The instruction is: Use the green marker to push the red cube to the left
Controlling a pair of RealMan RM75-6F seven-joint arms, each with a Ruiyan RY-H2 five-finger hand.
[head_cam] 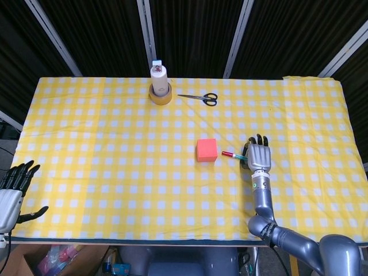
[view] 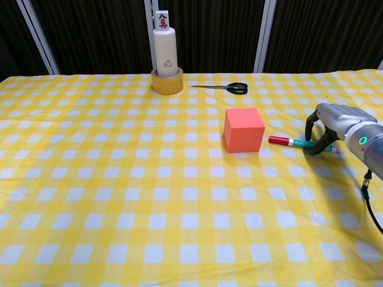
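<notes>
The green marker (view: 296, 142) is held in the curled fingers of the right hand (view: 328, 122) toward the worktop's (head_cam: 103, 144) right edge, its red cap pointed at the red cube (view: 243, 130) just beside it, while the left hand (head_cam: 12, 185) is kept empty, fingers spread, off the near left corner.

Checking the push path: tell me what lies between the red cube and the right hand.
Only the green marker, red-capped end toward the red cube, the right hand at its other end; chest view shows it.
</notes>
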